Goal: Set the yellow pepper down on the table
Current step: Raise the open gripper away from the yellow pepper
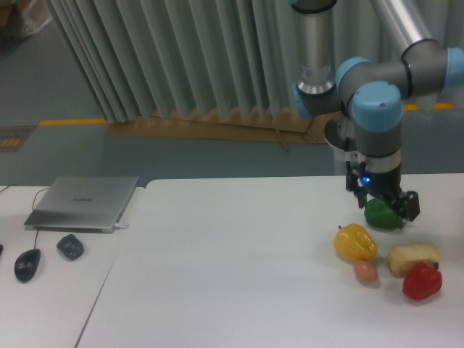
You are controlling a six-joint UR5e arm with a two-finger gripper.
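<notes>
The yellow pepper (354, 243) rests on the white table (232, 268) at the right, with nothing holding it. My gripper (384, 206) hangs above and to the right of it, just over the green pepper (380, 214). Its fingers stand apart with nothing between them, so it is open. The gripper is clear of the yellow pepper.
A small orange egg-like item (365, 271), a piece of bread (414, 257) and a red pepper (422, 281) lie close around the yellow pepper. A laptop (82, 202), a grey object (70, 246) and a mouse (27, 264) sit on the desk at the left.
</notes>
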